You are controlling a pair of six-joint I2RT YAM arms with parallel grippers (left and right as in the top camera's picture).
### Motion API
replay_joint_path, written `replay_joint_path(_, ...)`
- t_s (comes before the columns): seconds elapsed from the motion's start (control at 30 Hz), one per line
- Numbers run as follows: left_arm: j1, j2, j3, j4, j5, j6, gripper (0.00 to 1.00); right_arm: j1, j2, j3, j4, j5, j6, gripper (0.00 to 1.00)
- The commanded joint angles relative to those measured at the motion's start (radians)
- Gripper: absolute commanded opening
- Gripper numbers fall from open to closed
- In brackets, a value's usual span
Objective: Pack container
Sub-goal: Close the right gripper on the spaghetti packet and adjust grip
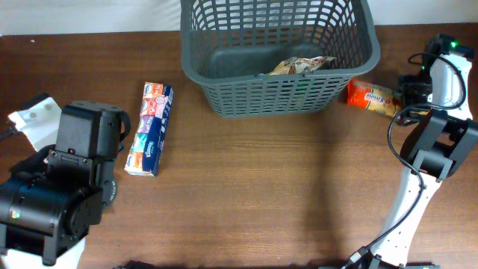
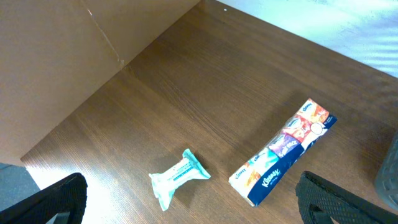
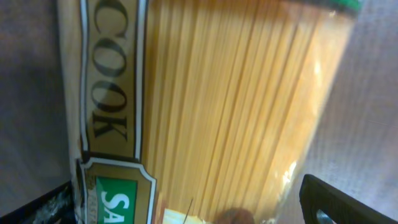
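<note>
The left arm (image 1: pixel 66 190) sits folded low at the lower left of the overhead view. Its bulky black wrist housing is uppermost and covers the fingers from above. The left gripper (image 2: pixel 194 208) has its jaws spread wide, with one dark fingertip (image 2: pixel 53 200) in each lower corner of its wrist view. The right arm (image 1: pixel 432 146) rises from the lower right on white links and black joints, elbow bent, wrist extended to the far right. The right gripper (image 3: pixel 196 206) also stands wide apart, its fingertips only just visible at the lower corners.

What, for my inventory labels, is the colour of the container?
The container is dark grey all over, with lattice-slotted sides. It shows best in the overhead view.
</note>
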Motion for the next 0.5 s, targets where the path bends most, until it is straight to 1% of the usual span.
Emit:
replay_joint_path(0.0,0.004,0.000,0.008,0.000,-0.003,-0.013,0.99,-0.006,0.035,-0.019,-0.040,0.071,0.032,0.99)
replay_joint_path(0.47,0.004,0.000,0.008,0.000,-0.003,-0.013,0.99,-0.003,0.034,-0.019,-0.084,0.072,0.017,0.99)
